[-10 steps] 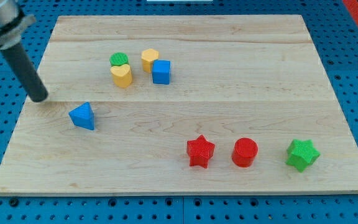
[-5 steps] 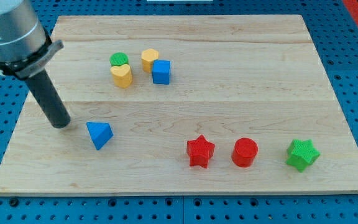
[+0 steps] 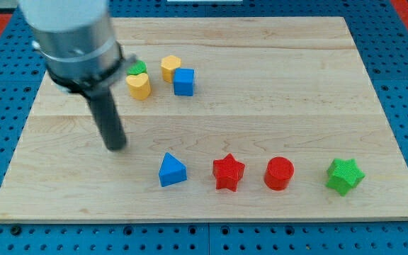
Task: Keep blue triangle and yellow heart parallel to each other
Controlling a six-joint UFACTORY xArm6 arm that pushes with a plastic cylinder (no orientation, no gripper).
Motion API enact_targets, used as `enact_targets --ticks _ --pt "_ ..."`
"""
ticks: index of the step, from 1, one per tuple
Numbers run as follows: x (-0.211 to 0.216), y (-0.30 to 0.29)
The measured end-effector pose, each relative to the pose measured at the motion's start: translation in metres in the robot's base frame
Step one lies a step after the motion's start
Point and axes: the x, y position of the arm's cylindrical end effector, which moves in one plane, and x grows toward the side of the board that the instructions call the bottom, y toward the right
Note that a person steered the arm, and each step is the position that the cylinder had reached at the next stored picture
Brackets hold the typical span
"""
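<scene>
Sitting apart: my tip [image 3: 115, 146], blue triangle [image 3: 171, 171].

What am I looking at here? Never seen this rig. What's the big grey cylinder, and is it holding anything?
It is a robot arm seen by a single camera looking down at a wooden board. The grey cylinder is the arm's end; the dark rod below it ends in my tip. It holds nothing, it only pushes blocks.

On the board: a blue triangle to the lower right of my tip, not touching it, then a red star, red cylinder and green star in a row. Near the top sit a yellow heart, a green block partly hidden, a yellow block and a blue cube.
</scene>
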Motion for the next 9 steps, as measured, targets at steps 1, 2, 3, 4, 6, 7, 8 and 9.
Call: enact_targets --ticks 1,2,3,4,6,7,8,9 --pt "-0.023 0.029" --pt "-0.035 0.093" --pt "-0.103 0.057" --pt "-0.136 0.033" --pt "-0.128 -0.015" --pt "-0.091 -0.015" --pt "-0.061 -0.015" --pt "-0.095 -0.010"
